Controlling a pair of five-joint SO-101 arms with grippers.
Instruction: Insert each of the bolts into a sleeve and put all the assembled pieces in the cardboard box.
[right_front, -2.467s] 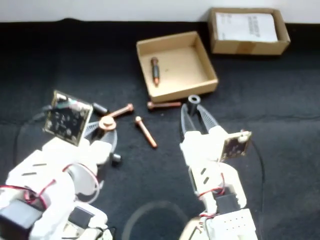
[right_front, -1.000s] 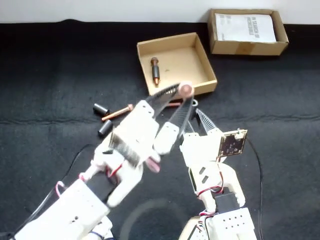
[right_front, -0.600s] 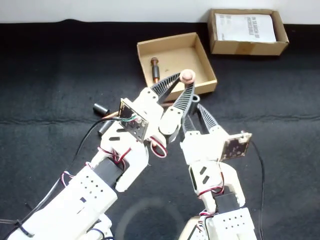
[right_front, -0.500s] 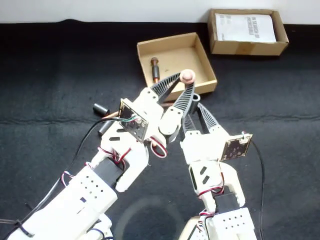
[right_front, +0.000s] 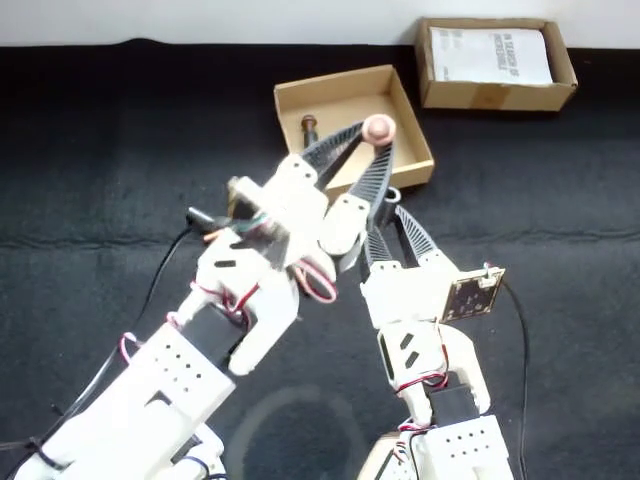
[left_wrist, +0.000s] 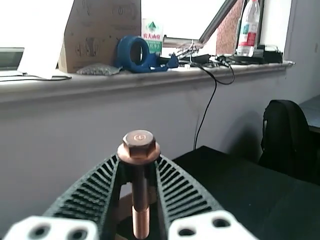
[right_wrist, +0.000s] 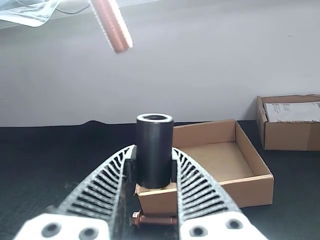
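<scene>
Left end effector (left_wrist: 139, 161) pinches bolt (left_wrist: 140, 200) head-up above sleeve (right_wrist: 155, 135); right end effector (right_wrist: 154, 155) clamps sleeve upright, bore open for insertion.

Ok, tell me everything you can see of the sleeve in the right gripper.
The sleeve is a short, dark, matte tube, metal by its look, with an open top rim. It stands upright, clamped at its lower half between the two ribbed fingers of the right gripper. The copper threaded tip of the bolt hangs above, apart from it. The cardboard box lies behind.
</scene>
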